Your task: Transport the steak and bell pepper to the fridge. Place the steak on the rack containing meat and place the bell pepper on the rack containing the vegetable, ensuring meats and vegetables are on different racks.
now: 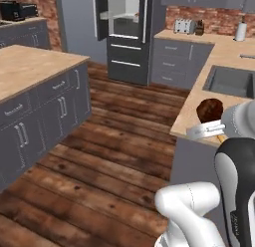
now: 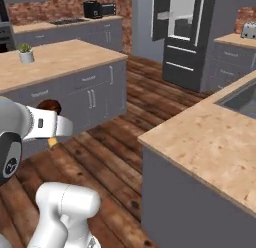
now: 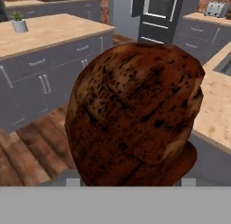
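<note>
My jaws are closed on the steak (image 3: 135, 114), a dark reddish-brown, glossy lump that blocks most of what lies ahead in the hand view. In the left base view the steak (image 1: 209, 109) sits in the air at the end of my hand (image 1: 206, 130), just over the near edge of the tabletop (image 1: 234, 57) on my right, short of the sink (image 1: 230, 81) sunk into it. In the right base view the steak (image 2: 49, 106) peeks above my white wrist, out over the floor.

A wide lane of bare wooden floor (image 1: 109, 141) runs between that tabletop's left edge and the island (image 1: 30, 66) on my left. The lane leads straight to the fridge (image 1: 124, 37) at the far end, well apart from me. Its upper door stands open, showing a white interior with shelves; grey drawers with silvery bar handles sit below. A toaster (image 1: 184, 26) stands at the far corner of the right tabletop, and a small potted plant (image 2: 26, 54) stands on the island.
</note>
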Robot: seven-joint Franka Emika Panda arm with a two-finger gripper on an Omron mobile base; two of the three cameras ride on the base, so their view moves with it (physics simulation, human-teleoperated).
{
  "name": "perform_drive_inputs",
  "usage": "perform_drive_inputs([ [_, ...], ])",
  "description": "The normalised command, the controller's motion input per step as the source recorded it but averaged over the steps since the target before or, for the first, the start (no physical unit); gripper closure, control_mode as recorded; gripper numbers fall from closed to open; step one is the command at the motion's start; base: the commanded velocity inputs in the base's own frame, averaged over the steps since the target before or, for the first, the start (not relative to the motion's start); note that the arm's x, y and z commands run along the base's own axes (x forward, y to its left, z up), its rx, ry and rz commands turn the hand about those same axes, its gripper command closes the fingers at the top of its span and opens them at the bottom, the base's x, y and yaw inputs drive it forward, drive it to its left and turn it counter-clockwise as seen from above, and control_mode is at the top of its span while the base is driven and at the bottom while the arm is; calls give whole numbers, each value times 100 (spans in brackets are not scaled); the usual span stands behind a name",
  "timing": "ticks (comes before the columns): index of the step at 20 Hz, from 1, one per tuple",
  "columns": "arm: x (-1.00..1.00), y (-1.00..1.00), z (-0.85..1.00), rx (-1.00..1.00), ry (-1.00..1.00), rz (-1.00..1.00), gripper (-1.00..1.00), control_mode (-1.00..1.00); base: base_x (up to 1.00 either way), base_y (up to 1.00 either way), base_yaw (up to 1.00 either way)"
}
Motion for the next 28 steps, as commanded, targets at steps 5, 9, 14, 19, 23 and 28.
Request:
perform_drive_inputs([
  [5, 0, 0, 0, 0, 0, 0, 100, 100, 63, 100, -33],
  [9, 0, 0, 0, 0, 0, 0, 100, 100, 74, 100, -32],
  [14, 0, 0, 0, 0, 0, 0, 100, 100, 100, 100, -44],
  [19, 0, 0, 0, 0, 0, 0, 100, 100, 100, 100, -42],
  [23, 0, 0, 0, 0, 0, 0, 100, 100, 100, 90, -33],
  [28, 0, 0, 0, 0, 0, 0, 100, 100, 100, 54, -23],
])
